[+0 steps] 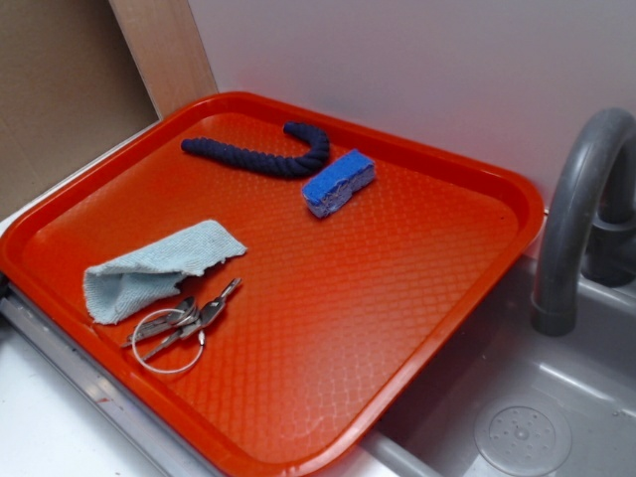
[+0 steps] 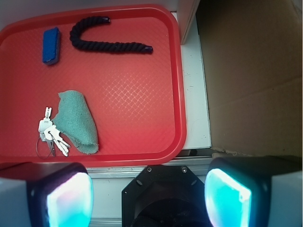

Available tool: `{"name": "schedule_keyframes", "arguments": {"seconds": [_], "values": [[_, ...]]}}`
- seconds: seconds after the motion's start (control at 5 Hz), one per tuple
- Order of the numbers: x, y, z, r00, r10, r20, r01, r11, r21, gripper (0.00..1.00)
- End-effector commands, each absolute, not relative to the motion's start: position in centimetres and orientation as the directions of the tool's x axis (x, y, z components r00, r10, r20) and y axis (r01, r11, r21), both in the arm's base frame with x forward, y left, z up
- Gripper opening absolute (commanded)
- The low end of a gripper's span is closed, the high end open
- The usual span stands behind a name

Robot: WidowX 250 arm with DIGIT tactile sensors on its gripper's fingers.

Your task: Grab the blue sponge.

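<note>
The blue sponge [image 1: 339,183], a small bright-blue rectangular block with what looks like a paler layer along its side, lies flat and untouched on the far part of the red tray [image 1: 417,298], just beside the navy rope's [image 1: 260,155] curled end.

Toy kitchen: grey sink [image 1: 556,417], faucet [image 1: 576,209]

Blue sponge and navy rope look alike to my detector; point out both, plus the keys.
blue sponge [image 1: 338,183]: exterior view, top face.
navy rope [image 1: 260,160]: exterior view, mid-length.
keys [image 2: 51,135]: wrist view, key bunch.
</note>
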State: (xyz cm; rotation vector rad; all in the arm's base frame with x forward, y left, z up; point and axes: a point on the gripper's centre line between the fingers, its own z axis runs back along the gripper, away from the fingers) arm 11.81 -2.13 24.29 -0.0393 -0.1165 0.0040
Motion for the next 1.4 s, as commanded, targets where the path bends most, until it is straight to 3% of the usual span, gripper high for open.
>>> {"name": "schedule_keyframes", "arguments": {"seconds": [0.0,0.2,0.6,1.0,1.2], "values": [[11.8,-2.1,24.3,0.993,0.006,0.116,-0.002,0.999,-0.039,1.0],[13.6,-6.1,24.5,0.984,-0.036,0.172,0.047,0.997,-0.063,1.0],[20.0,-15.4,23.9,0.955,-0.096,0.28,0.145,0.977,-0.157,1.0],[26.9,-20.2,18.9,0.943,-0.205,0.262,0.257,0.949,-0.183,1.0],[27.8,-21.3,16.5,0.946,-0.234,0.223,0.277,0.942,-0.19,1.0]]}}
